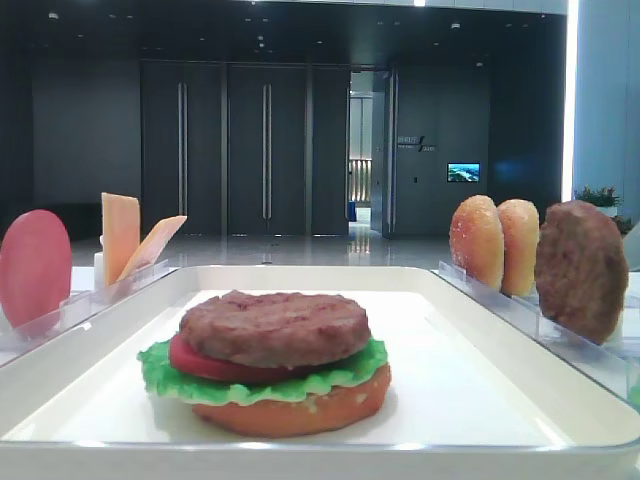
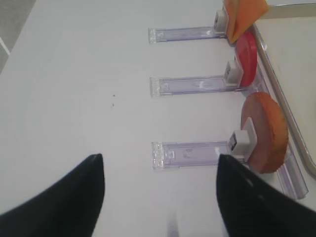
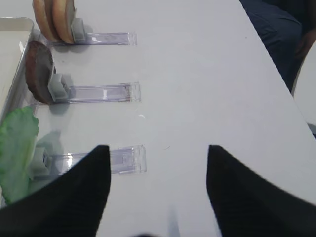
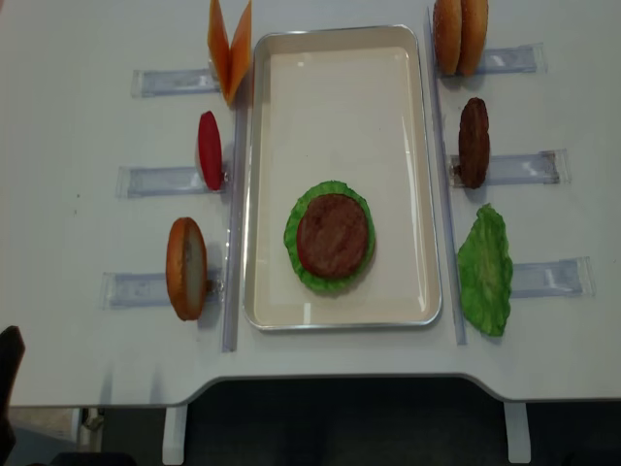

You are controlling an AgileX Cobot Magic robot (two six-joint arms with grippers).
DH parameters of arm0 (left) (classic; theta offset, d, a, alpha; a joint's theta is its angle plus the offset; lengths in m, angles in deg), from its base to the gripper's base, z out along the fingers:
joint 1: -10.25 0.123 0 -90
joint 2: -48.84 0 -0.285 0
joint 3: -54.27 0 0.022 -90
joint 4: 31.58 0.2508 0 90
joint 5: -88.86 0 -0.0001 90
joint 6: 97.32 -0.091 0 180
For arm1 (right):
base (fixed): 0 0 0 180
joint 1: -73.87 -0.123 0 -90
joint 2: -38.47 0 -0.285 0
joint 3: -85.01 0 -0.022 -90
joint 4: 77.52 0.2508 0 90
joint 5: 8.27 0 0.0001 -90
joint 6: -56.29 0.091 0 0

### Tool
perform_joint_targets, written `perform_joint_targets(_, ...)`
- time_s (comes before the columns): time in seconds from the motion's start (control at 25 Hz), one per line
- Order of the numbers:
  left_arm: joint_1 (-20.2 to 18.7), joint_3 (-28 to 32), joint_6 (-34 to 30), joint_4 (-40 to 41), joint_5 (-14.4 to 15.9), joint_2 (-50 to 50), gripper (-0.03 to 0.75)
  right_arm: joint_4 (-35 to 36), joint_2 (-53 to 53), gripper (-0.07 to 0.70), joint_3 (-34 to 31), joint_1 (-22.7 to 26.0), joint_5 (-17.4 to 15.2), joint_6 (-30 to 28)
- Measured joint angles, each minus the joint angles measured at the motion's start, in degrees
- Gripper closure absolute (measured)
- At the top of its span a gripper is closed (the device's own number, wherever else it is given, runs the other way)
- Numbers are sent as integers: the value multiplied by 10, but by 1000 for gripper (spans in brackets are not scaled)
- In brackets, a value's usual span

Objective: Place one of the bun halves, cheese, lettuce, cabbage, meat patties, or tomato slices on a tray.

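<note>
On the white tray (image 4: 340,107) sits a stack: meat patty (image 4: 333,235) on a tomato slice (image 1: 200,360), lettuce (image 4: 294,233) and a bun half (image 1: 300,412). Left of the tray stand cheese (image 4: 231,47), a tomato slice (image 4: 209,149) and a bun half (image 4: 184,268). To the right stand two bun halves (image 4: 460,35), a patty (image 4: 473,142) and a green lettuce leaf (image 4: 485,270). My left gripper (image 2: 159,163) hangs open over bare table beside the bun half (image 2: 264,131). My right gripper (image 3: 158,150) is open and empty, right of the leaf (image 3: 17,148).
Clear slotted racks (image 4: 160,180) (image 4: 529,167) line both sides of the tray and hold the upright pieces. The table's front edge (image 4: 330,383) runs just below the tray. Someone in dark clothing (image 3: 276,24) is at the table's far right side.
</note>
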Motion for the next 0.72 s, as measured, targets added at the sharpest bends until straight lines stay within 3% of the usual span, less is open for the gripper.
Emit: perform_joint_targets(0.72,0,0,0,0,0,0,181,0,0,214,0,0,0,0)
